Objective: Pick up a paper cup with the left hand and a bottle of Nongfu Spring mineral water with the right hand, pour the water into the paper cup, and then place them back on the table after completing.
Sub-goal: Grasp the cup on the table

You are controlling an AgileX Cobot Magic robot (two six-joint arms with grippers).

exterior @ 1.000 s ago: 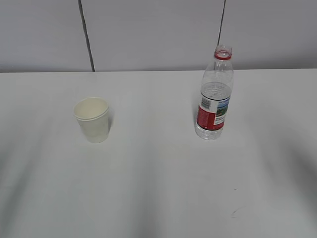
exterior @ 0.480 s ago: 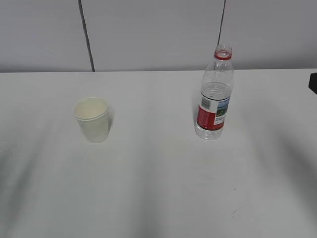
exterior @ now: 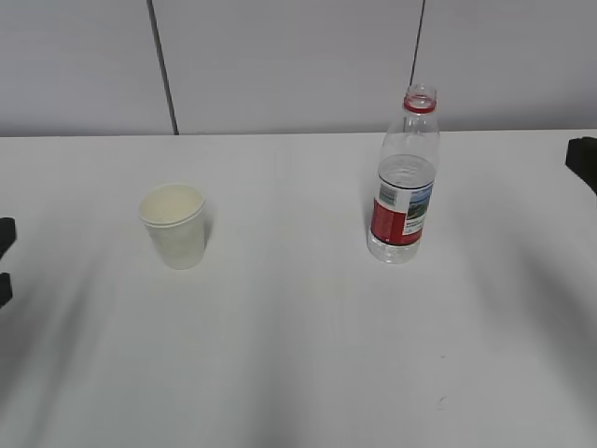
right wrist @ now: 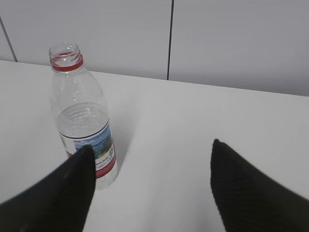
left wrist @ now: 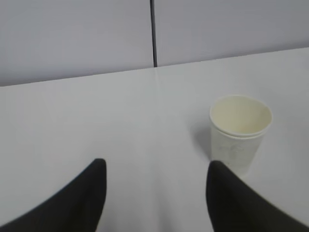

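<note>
A white paper cup (exterior: pixel 173 226) stands upright on the white table (exterior: pixel 298 364), left of centre. An uncapped Nongfu Spring bottle (exterior: pixel 404 187) with a red label stands upright to its right, about half full of clear water (right wrist: pixel 79 121). My left gripper (exterior: pixel 4 261) shows only as black tips at the left edge, apart from the cup. In the left wrist view it (left wrist: pixel 154 166) is open and empty, with the cup (left wrist: pixel 240 130) ahead to the right. My right gripper (exterior: pixel 584 161) is at the right edge. In the right wrist view it (right wrist: pixel 150 147) is open and empty, with the bottle (right wrist: pixel 84 121) ahead to the left.
A pale grey panelled wall (exterior: pixel 280 65) with dark seams rises behind the table's far edge. Only the cup and the bottle stand on the table.
The left gripper's tips have come into view at the left edge. The right gripper has come further in at the right edge. The cup and the bottle have not moved.
</note>
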